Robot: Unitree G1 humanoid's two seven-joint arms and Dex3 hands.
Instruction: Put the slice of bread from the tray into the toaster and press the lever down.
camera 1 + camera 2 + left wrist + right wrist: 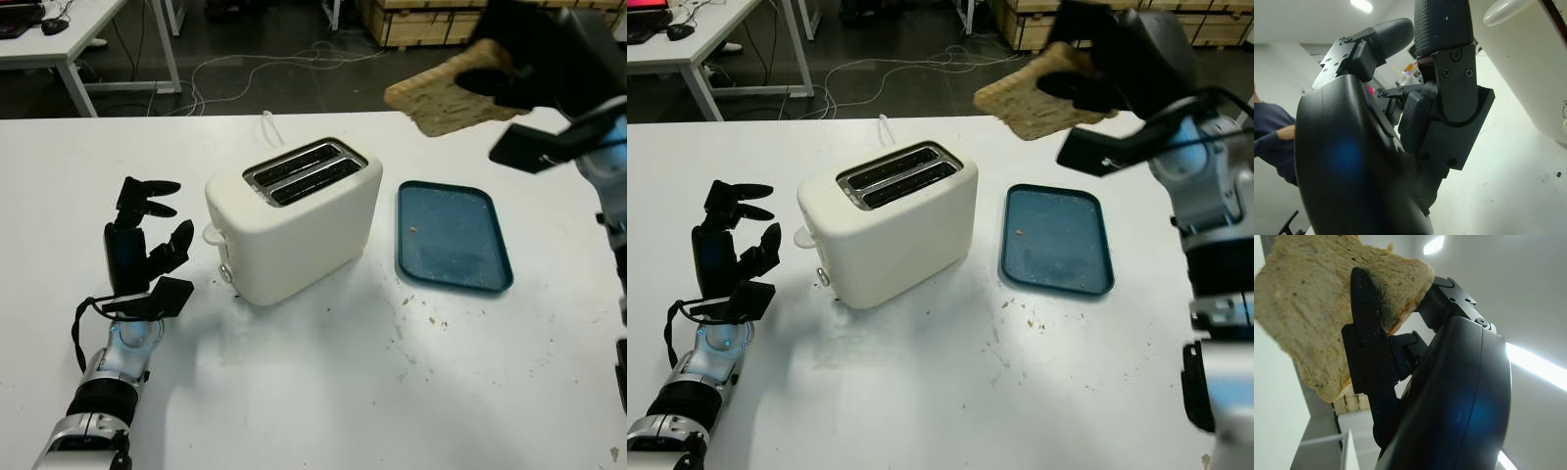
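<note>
My right hand (1087,83) pinches the bread (1029,98) high above the tray (1055,240), apparently for the toaster (887,220); left hand (147,245) open beside it.

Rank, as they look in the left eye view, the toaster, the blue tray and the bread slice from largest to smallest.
1. toaster
2. blue tray, somewhat smaller
3. bread slice, held high in the right hand, so nearer the camera and its true size less sure.
</note>
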